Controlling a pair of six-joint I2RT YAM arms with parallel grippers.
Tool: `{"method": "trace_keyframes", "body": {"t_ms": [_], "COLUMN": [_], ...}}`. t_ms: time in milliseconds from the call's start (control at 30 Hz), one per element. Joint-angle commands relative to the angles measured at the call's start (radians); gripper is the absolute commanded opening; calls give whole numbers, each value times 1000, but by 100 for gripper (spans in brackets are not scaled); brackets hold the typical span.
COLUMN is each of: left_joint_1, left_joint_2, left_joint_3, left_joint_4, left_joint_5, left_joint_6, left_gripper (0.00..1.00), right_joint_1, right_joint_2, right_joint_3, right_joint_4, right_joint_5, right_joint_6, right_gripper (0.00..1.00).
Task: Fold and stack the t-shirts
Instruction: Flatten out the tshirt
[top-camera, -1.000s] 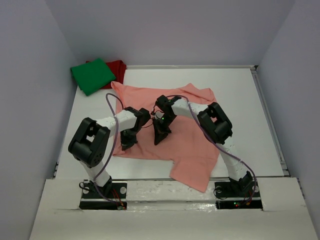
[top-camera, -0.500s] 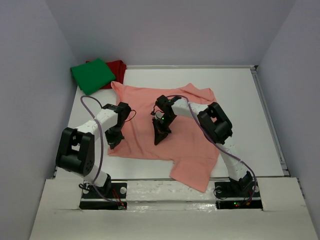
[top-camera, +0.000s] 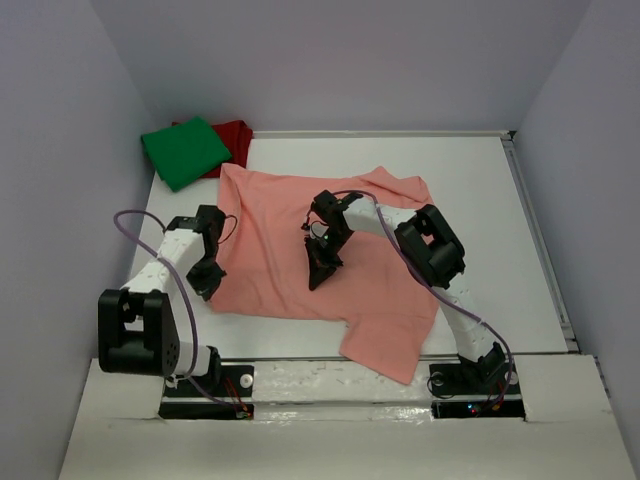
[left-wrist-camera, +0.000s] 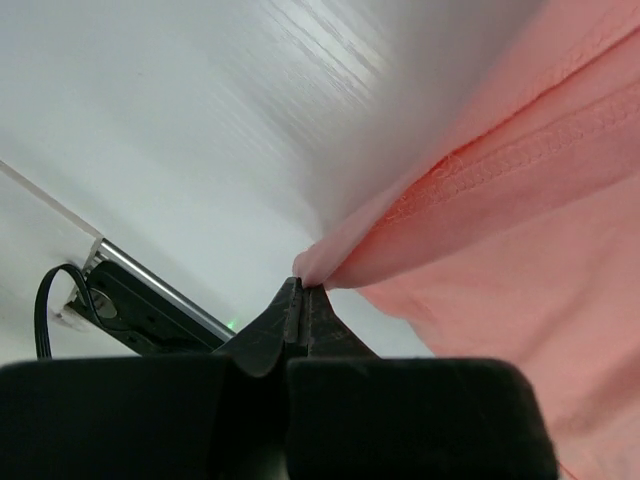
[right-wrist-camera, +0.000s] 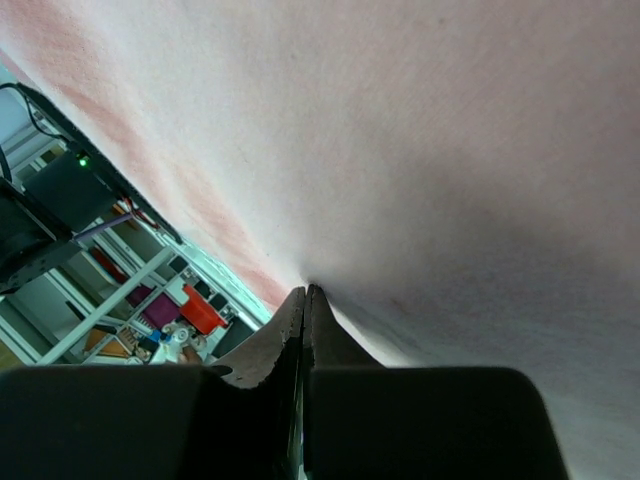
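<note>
Left claw (top-camera: 207, 285) farther left, it and right claw (top-camera: 318, 280) clamped on rumpled salmon-pink tee (top-camera: 280, 215)

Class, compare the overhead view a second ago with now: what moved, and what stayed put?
The left gripper, shut on the salmon-pink t-shirt at its left edge, swung leftward, dragging that edge outward. The right gripper stayed pinched at the shirt's middle. The green t-shirt and dark red t-shirt did not move.
</note>
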Motion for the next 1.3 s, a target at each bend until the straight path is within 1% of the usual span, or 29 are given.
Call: {"method": "trace_keyframes", "body": {"t_ms": [0,33,100,133,233,300,333,367,400,433,467,500,533,600,633,700,733,767,800,867,900,933,967,1033,1133,1233,1267], "left_joint_1": [90,119,135,171,205,247,262,277,300,311,317,337,351,394,455,530,600,629,650,659,656,635,605,569,485,455,454], "left_joint_2": [-79,-75,-62,-50,-38,-32,-18,-9,4,16,16,13,-8,-39,-67,-91,-113,-126,-145,-211,-214,-205,-179,-170,-144,-111,-104], "left_joint_3": [-5,-5,-2,1,12,19,21,21,18,12,6,-16,-29,-74,-89,-118,-123,-123,-110,-76,-33,-19,-4,45,125,188,196], "left_joint_4": [-11,-1,8,21,50,70,99,105,110,129,137,145,166,182,191,188,180,177,176,206,214,231,258,301,349,416,442], "left_joint_5": [-31,-22,-13,-6,6,23,41,81,98,118,148,165,185,236,253,290,299,302,335,377,395,418,470,518,540,564,604], "left_joint_6": [-15,-11,-1,0,8,15,46,57,62,75,75,75,80,83,89,114,121,131,141,149,179,198,210,233,247,243,238], "left_gripper": [0,0,0,0,0,0,0,6,9,15,36,44,50,52,52,52,52,52,51,51,51,51,48,48,49,51,52], "right_joint_1": [12,12,12,12,12,12,12,12,12,12,12,12,12,12,12,12,12,12,12,12,12,12,12,12,12,12,1], "right_joint_2": [0,0,0,0,-1,-4,-7,-9,-9,-10,-12,-12,-13,-13,-13,-12,-12,-12,-10,-6,-4,-3,-3,2,-12,-39,-47], "right_joint_3": [-23,-25,-25,-23,-26,-32,-34,-35,-40,-40,-41,-43,-46,-48,-49,-49,-49,-48,-46,-41,-38,-37,-37,-32,-17,18,26], "right_joint_4": [-26,-26,-27,-26,-26,-26,-26,-26,-27,-27,-24,-26,-24,-24,-24,-24,-24,-26,-24,-27,-26,-26,-26,-26,-26,-26,-24], "right_joint_5": [-11,-11,-12,-14,-15,-15,-15,-15,-15,-14,-14,-14,-11,-11,-11,-11,-11,-12,-12,-17,-18,-18,-21,-29,-22,-8,-9], "right_joint_6": [-3,-3,-3,-3,-4,-6,-7,-9,-10,-10,-10,-10,-10,-10,-10,-10,-12,-10,-10,-9,-9,-9,-10,-12,-20,-23,-17], "right_gripper": [0,0,0,0,0,0,0,0,0,0,0,0,0,0,0,0,0,0,0,0,0,0,0,0,0,0,0]}}
